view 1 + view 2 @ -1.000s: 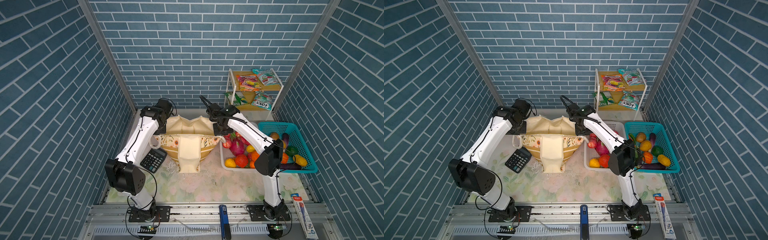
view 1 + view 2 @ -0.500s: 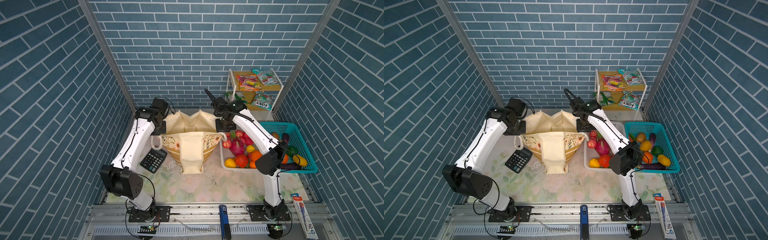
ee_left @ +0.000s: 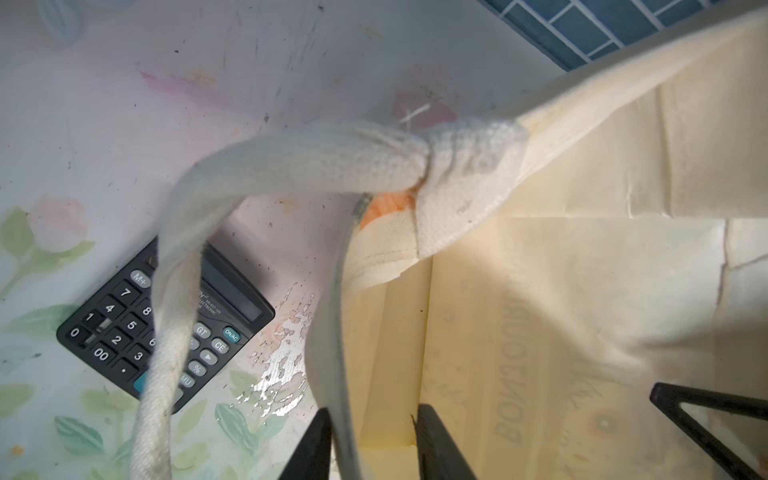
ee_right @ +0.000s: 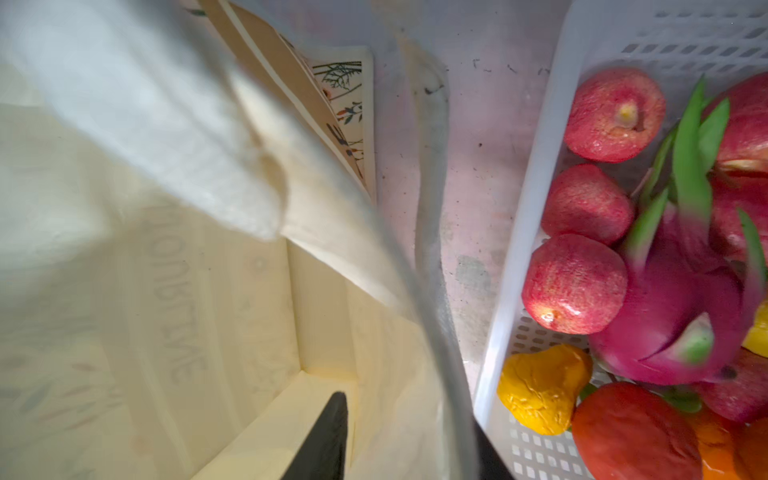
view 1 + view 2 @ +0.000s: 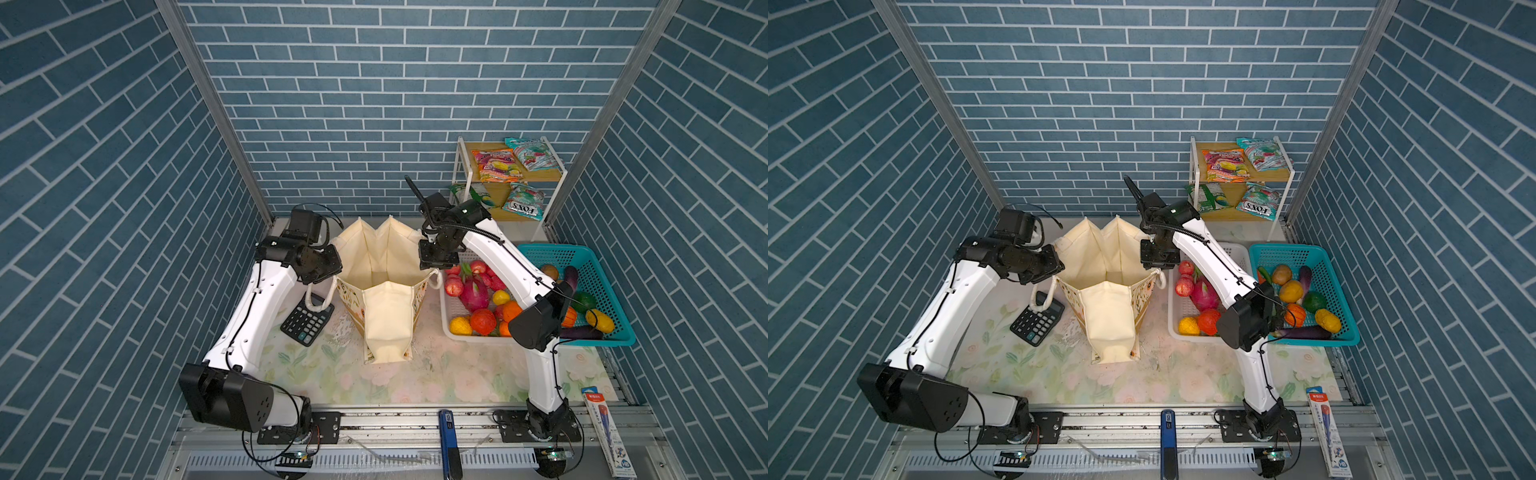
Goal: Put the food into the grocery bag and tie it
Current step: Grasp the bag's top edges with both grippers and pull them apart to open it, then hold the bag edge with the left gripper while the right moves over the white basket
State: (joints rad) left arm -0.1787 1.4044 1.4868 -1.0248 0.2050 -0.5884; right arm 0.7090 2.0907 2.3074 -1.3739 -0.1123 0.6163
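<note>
The cream grocery bag (image 5: 388, 316) (image 5: 1106, 316) stands upright mid-table with its mouth spread wide. My left gripper (image 3: 374, 444) straddles the bag's left rim by the rope handle (image 3: 291, 162); its fingers stand apart, the rim edge lying against one of them. My right gripper (image 4: 409, 444) straddles the right rim, one finger inside the bag and one outside, the jaws apart. The food lies outside the bag: a dragon fruit (image 5: 471, 291) (image 4: 673, 324) and red and orange fruits (image 5: 483, 321) in the white basket (image 5: 451, 332), and snack packets (image 5: 496, 166) on the shelf.
A black calculator (image 5: 307, 320) (image 3: 166, 324) lies left of the bag, under the hanging handle. A teal basket (image 5: 598, 266) of vegetables stands at the right, beside the white basket. The wooden shelf (image 5: 519, 178) is at the back right. A pen box (image 5: 609, 432) lies at the front right.
Both arms brought the bag's two side rims closer together, so the bag now stands taller. Both grippers have gone from shut on the rim to jaws apart.
</note>
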